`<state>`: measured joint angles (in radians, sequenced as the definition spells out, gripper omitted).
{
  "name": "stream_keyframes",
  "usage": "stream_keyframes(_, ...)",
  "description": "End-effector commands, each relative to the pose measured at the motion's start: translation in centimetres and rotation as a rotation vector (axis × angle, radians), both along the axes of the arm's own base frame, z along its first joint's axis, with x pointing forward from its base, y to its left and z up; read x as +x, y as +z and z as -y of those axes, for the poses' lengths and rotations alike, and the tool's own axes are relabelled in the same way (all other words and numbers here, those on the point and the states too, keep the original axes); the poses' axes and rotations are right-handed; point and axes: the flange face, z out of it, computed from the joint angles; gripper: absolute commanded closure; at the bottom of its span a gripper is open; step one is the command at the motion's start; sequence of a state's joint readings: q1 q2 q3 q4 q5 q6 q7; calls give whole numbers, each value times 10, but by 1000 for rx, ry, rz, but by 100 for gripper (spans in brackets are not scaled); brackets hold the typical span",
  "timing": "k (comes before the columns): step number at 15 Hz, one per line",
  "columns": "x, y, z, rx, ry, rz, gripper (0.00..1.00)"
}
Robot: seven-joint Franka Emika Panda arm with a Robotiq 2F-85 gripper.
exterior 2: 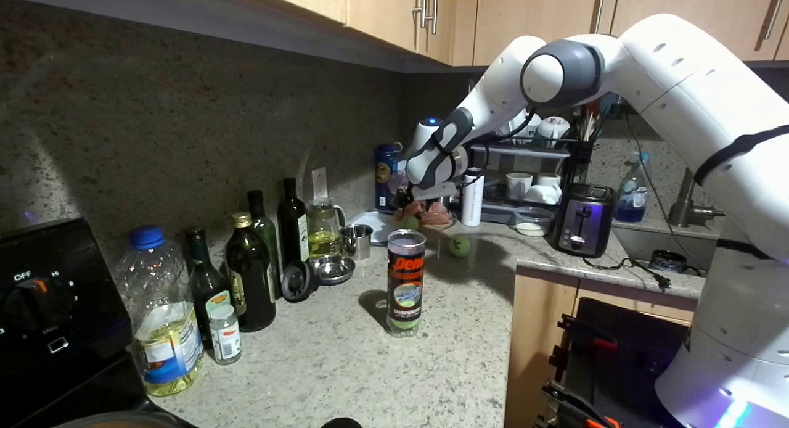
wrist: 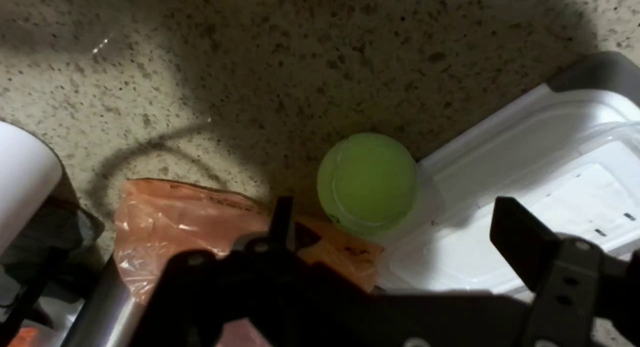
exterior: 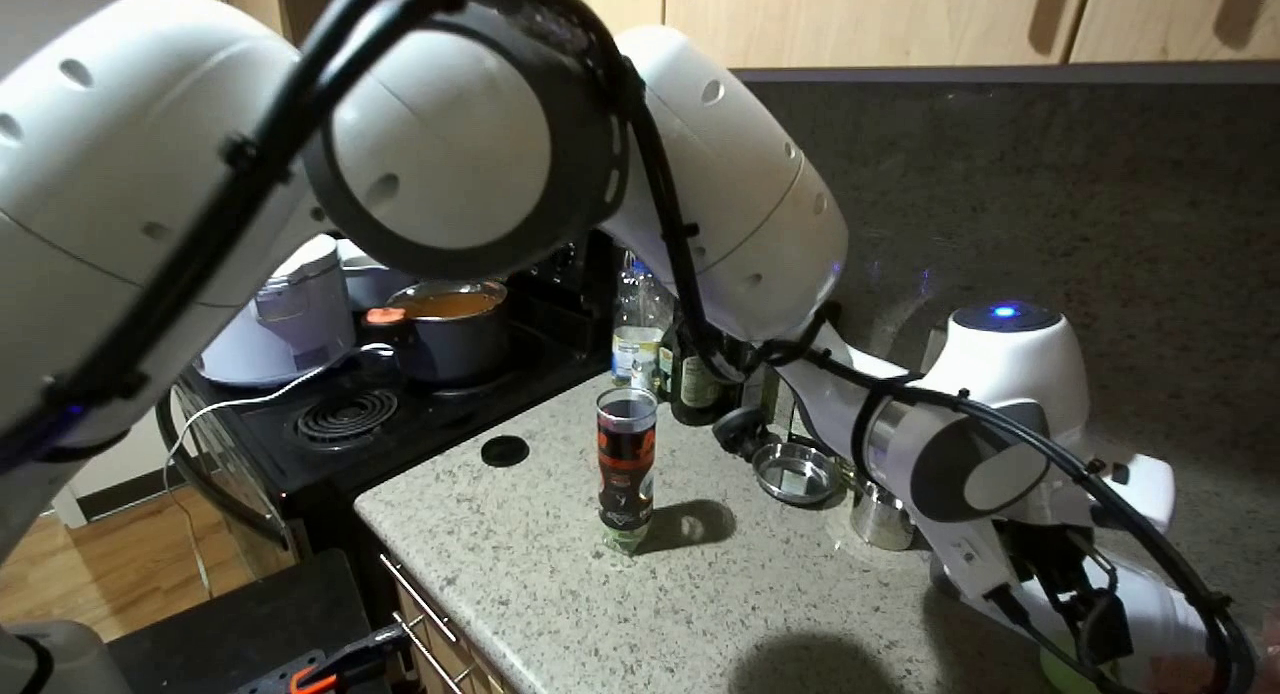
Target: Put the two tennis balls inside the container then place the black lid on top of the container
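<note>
A black lid (exterior 2: 342, 422) lies nearest on a speckled kitchen counter (exterior 2: 456, 366) in an exterior view, with the clear, labeled container (exterior 2: 405, 286) standing upright beyond it. Farther back, to the right, sits a first tennis ball (exterior 2: 459, 245). At the far end, seen from the wrist, the gripper (wrist: 394, 204) hovers, fingers wide apart, above a second tennis ball (wrist: 367, 184) just beside a white tray (wrist: 492, 152).

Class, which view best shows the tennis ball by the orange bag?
The wrist view: the tennis ball appears large and whole. In an exterior view it looks small, beyond the container; in an exterior view only a green patch, probably it, shows at the bottom.
</note>
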<state>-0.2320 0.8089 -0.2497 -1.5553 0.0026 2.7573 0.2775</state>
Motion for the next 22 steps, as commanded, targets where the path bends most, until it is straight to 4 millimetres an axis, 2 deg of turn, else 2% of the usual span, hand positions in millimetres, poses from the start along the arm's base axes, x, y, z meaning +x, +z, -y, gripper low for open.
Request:
stream_keyframes(1,20,-13,22,27,-14,-35,0)
stream_keyframes(4,31,-28,31,39,-25,-64,0)
stream_keyframes(12,52,-43,38,81,-31,-84,0)
stream_keyframes(14,53,-46,42,80,-37,-103,12)
stream_keyframes(15,52,-49,45,82,-43,-113,32)
stream_keyframes(17,51,-54,52,84,-55,-132,38)
stream_keyframes(19,50,-56,56,90,-59,-142,54)
stream_keyframes(20,52,-54,56,84,-53,-138,58)
stream_keyframes(22,52,-47,50,89,-35,-140,58)
